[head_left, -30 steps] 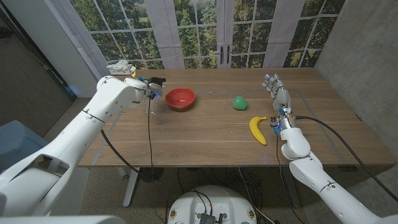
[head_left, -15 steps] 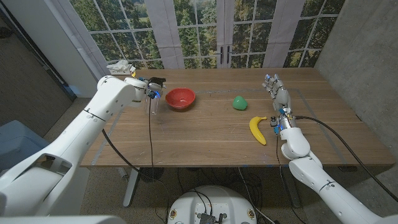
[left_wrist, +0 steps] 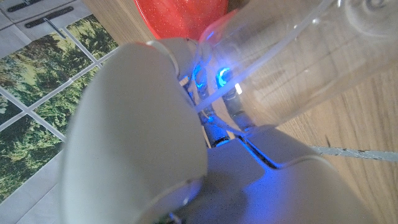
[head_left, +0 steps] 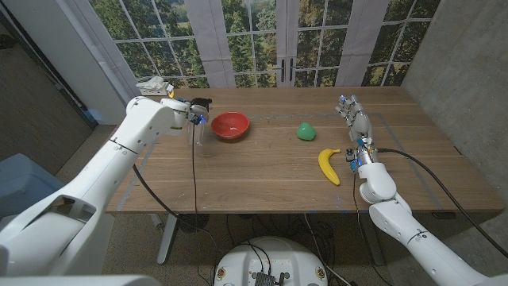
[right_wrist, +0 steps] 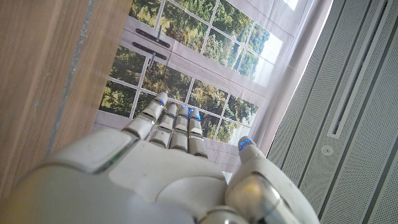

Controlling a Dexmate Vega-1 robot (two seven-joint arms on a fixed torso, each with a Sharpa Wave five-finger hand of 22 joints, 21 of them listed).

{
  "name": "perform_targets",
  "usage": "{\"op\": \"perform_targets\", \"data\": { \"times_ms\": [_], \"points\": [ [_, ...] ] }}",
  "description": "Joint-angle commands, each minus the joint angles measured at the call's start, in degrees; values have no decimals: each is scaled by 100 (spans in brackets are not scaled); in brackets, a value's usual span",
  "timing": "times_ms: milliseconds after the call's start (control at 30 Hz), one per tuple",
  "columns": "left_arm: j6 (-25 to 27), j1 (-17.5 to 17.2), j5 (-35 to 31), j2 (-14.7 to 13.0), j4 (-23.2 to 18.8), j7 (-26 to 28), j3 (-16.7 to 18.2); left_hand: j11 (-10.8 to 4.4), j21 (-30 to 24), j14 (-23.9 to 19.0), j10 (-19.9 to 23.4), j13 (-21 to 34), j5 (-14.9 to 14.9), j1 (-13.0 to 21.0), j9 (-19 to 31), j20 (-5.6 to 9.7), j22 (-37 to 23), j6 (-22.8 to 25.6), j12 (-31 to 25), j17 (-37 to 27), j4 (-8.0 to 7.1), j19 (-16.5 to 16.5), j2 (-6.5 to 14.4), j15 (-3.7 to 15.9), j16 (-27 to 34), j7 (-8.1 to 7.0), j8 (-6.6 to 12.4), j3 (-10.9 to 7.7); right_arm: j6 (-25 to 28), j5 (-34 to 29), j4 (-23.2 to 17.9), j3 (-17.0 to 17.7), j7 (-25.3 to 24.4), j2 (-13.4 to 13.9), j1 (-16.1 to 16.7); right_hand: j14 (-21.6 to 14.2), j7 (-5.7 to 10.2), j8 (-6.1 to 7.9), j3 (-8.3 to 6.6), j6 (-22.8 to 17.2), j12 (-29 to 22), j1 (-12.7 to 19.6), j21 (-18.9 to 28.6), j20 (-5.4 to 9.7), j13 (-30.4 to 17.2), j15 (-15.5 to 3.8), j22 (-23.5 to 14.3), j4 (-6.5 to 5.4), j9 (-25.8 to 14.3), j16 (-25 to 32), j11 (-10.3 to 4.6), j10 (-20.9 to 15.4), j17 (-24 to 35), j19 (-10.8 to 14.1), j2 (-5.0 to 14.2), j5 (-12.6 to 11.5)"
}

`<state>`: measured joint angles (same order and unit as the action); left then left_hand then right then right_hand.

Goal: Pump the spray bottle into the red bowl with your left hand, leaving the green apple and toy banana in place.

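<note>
At the left end of the long wooden bench [head_left: 262, 171], the left robot hand [head_left: 187, 113] grasped a clear plastic spray bottle with a black pump head [head_left: 198, 127], which stood just beside the shallow round red bowl [head_left: 230, 125], its dark nozzle at the top turned toward the bowl. In the left wrist view the transparent bottle body [left_wrist: 298, 68] ran across the frame over the wood grain, pressed close against the white shell of that hand [left_wrist: 143, 124], with blue lights glowing where the fingers met it and the red bowl [left_wrist: 180, 15] showing just past the bottle. Whether the bottle's base touched the bench could not be told. Toward the middle of the bench sat the small green apple [head_left: 305, 131], well apart from the bowl, and nearer the front edge lay the yellow toy banana [head_left: 329, 165], near the apple but not touching it. The right robot hand [head_left: 354, 119] was released, fingers straight and close together, holding nothing, just beside the banana on its far side; the right wrist view showed its fingers [right_wrist: 171, 121] stretched out toward the window panes.
</note>
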<state>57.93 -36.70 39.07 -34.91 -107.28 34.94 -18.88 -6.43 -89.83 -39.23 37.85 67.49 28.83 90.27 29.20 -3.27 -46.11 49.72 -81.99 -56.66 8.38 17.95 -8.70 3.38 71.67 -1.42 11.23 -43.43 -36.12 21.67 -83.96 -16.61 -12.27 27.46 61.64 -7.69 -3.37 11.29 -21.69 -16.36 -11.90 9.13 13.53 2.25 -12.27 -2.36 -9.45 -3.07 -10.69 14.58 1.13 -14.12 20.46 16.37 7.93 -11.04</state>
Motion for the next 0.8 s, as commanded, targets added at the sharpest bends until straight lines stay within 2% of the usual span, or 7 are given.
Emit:
{"op": "perform_targets", "data": {
  "times_ms": [33,333,433,500,567,667,800],
  "points": [
    [13,-6,97,50,-22,111,8,29,11,-69,-16,-16,37,1085,-200,-13,-1,72,36,4,362,48,1044,295,44,20,-88,-722,-31,29,31,13,35,21,-7,-16,-22,12,-20,-53,4,1,-31,32,3,39,-34,48,-12,-33,14,-18,12,31,98,-24],
    [94,-46,198,56,-76,191,50,31,7,-14,-24,17,63,1081,-530,4,-7,428,43,-26,359,53,1046,305,56,218,-85,-731,-35,51,-18,24,63,48,20,-21,-17,11,-17,-50,4,0,-50,27,3,39,-34,52,-12,-31,15,-19,12,38,94,-23],
    [215,-20,228,48,-86,229,41,26,12,-10,-39,26,70,1077,-633,24,1,674,46,-5,359,54,1049,301,48,339,-34,-726,-27,42,-44,29,49,54,40,-24,-10,11,-17,-50,5,2,-58,24,3,48,-34,55,-12,-30,13,-16,11,37,94,-23],
    [252,-14,256,40,-87,218,48,43,12,-20,-21,-69,91,1073,-771,43,-6,1042,114,-6,359,52,1050,332,61,475,20,-734,-33,57,-49,30,63,57,47,-24,-12,11,-17,-50,4,3,-61,25,4,47,-35,56,-12,-30,14,-19,11,38,95,-23],
    [289,-2,260,31,-97,227,36,24,16,-28,-20,-36,107,1066,-870,58,-6,1282,107,3,360,60,1045,326,63,521,38,-740,-21,42,-70,34,49,63,62,-24,-12,11,-15,-50,3,1,-65,26,4,36,-35,55,-12,-29,8,-21,12,43,95,-22],
    [369,12,250,44,-110,299,28,26,21,-50,-21,-8,119,1062,-919,75,4,1383,94,4,363,105,1028,336,69,548,40,-752,-32,52,-82,36,56,64,80,-27,-11,10,-17,-47,4,1,-69,23,4,36,-35,54,-12,-28,6,-18,12,44,98,-22],
    [452,5,260,62,-128,353,44,44,52,-169,30,-8,177,1034,-1120,113,52,1926,110,67,351,216,966,343,53,692,78,-815,-12,64,-107,39,43,59,109,-26,-14,10,-17,-48,5,1,-77,25,4,39,-35,56,-12,-30,10,-18,11,47,97,-22]
  ]
}}
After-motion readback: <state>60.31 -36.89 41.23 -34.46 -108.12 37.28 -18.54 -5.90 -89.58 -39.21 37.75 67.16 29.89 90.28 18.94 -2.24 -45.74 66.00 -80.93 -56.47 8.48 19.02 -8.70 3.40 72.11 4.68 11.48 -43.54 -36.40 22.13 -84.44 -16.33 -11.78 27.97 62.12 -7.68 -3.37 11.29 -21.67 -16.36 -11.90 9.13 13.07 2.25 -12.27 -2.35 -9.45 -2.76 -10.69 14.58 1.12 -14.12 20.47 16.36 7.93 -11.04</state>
